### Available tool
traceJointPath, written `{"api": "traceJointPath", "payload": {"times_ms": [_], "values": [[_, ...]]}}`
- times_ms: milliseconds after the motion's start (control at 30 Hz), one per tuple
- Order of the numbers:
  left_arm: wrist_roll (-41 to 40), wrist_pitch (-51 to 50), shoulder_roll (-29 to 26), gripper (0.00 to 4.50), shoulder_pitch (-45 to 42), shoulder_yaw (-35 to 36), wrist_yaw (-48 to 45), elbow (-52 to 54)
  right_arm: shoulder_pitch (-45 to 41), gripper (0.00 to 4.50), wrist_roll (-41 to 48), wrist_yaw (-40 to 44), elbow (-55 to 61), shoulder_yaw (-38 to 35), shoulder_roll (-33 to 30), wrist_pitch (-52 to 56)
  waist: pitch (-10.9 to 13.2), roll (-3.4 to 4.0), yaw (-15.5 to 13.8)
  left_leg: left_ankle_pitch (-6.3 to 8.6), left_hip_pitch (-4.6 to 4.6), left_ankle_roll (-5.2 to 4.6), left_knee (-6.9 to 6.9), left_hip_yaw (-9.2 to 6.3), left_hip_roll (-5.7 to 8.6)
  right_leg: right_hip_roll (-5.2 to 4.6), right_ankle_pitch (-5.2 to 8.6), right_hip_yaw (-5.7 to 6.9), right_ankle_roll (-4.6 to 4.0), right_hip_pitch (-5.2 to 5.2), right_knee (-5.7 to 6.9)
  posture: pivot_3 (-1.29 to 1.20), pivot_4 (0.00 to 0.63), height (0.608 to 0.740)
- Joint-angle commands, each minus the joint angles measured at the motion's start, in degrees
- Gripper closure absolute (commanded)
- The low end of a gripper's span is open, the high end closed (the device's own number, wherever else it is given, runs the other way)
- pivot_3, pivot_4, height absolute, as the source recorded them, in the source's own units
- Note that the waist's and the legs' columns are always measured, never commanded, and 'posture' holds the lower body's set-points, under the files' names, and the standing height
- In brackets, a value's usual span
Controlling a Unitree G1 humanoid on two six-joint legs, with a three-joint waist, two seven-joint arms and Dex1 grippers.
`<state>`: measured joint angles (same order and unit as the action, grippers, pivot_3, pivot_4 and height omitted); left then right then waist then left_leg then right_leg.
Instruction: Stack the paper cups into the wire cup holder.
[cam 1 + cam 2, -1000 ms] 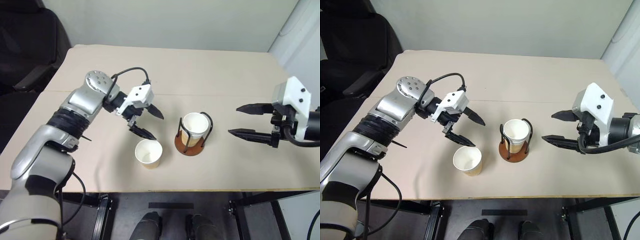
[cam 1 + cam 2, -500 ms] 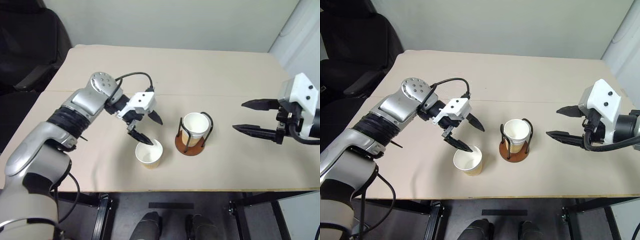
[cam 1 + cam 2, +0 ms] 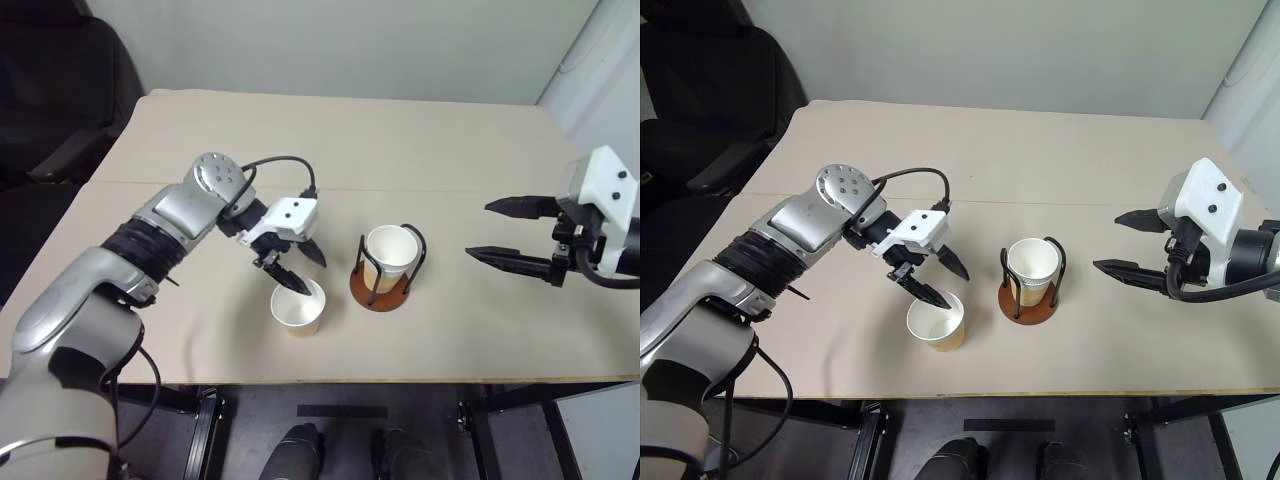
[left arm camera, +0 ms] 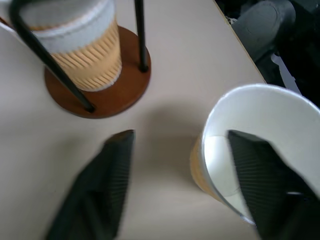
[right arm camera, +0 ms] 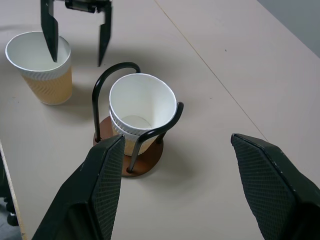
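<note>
One loose paper cup (image 3: pixel 298 308) stands upright near the table's front edge, tan ribbed outside and white inside. My left gripper (image 3: pixel 312 276) straddles its rim on the holder side: one finger (image 4: pixel 260 175) reaches inside the cup, the other finger (image 4: pixel 107 175) hangs outside with a gap to the wall, so it is open. Just right of it stands the wire cup holder (image 3: pixel 379 294), a brown disc with black wire loops, holding nested paper cups (image 5: pixel 142 107). My right gripper (image 3: pixel 478 230) hovers open, well right of the holder, pointing at it.
The beige table (image 3: pixel 330 140) stretches wide behind the cups. A dark chair (image 3: pixel 60 90) stands off its left side. The front edge runs just below the loose cup.
My left gripper has sunk toward the loose cup and its fingers have drawn closer, one tip now dipping inside the rim. The right gripper has hardly moved.
</note>
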<state>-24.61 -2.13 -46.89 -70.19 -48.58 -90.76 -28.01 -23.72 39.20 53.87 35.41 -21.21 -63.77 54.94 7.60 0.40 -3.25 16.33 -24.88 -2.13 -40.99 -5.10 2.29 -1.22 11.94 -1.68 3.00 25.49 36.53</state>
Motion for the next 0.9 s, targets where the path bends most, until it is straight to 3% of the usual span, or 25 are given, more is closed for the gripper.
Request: {"api": "traceJointPath", "payload": {"times_ms": [33, 167, 200, 900], "values": [[0.03, 1.39, -0.95, 2.81, 0.02, 0.31, -1.74, 0.83, 0.0, 1.08, 0.7, -0.57, 0.36, -1.43, -1.15, -1.17, 0.0, 0.0, 0.0, 0.0, 0.0, 0.0, 0.0, 0.0, 0.0, 0.0, 0.0, 0.0, 0.0, 0.0, 0.0, 0.0, 0.15, 0.74], [0.47, 2.19, -1.46, 4.29, 0.9, 0.19, -1.74, 0.78, -0.01, 1.08, 0.91, -0.71, 0.31, -1.48, -1.16, -1.38, 0.0, 0.0, 0.0, 0.0, 0.0, 0.0, 0.0, 0.0, 0.0, 0.0, 0.0, 0.0, 0.0, 0.0, 0.0, 0.0, 0.15, 0.74], [0.61, 2.3, -1.49, 4.43, 1.15, 0.24, -1.74, 0.7, -0.02, 1.08, 0.93, -0.71, 0.26, -1.43, -1.17, -1.46, 0.0, 0.0, -0.01, 0.0, 0.0, 0.0, 0.0, 0.0, 0.0, 0.0, 0.0, 0.0, 0.0, 0.0, 0.0, 0.0, 0.15, 0.74], [-0.12, 1.78, 5.11, 4.43, -10.1, 13.12, -1.74, -15.67, 1.22, 1.08, -1.27, 2.52, -5.2, 2.67, -3.77, -6.01, -0.01, 0.01, -0.03, 0.0, 0.0, 0.0, -0.04, 0.01, 0.01, 0.0, 0.0, -0.01, 0.0, 0.0, 0.06, 0.0, 0.15, 0.74]]}}
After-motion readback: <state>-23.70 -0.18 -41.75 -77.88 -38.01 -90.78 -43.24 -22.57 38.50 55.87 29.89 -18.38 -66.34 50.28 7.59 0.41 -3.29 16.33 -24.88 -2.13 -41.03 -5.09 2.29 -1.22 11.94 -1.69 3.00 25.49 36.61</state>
